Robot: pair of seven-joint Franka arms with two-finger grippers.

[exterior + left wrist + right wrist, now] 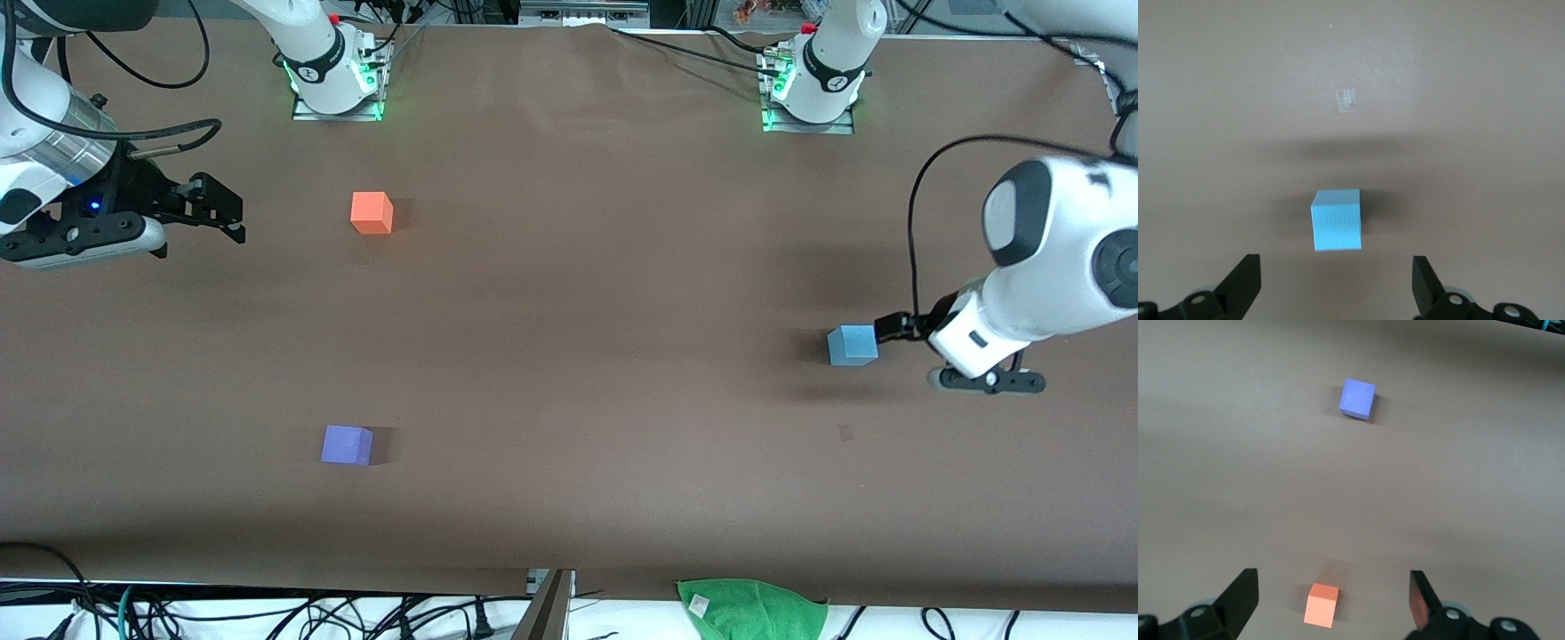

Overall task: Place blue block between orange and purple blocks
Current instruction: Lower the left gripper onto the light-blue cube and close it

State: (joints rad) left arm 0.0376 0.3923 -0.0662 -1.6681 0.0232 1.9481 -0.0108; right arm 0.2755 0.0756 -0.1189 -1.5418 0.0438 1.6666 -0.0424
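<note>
matt foam-like blue block [1337, 219]; matt brown table [605, 267] cover; fuzzy green cloth [751, 609]; glossy white plastic arms.

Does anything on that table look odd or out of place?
Little stands out. All three blocks sit flat and intact. The blue block lies alone toward the left arm's end, by the open left hand. A green cloth hangs at the table's edge.

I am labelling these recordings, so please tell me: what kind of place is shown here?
Probably a robotics lab: two arms bolted to a brown-covered table, loose cables along its edge, and only the blue block, orange block and purple block as props.
</note>
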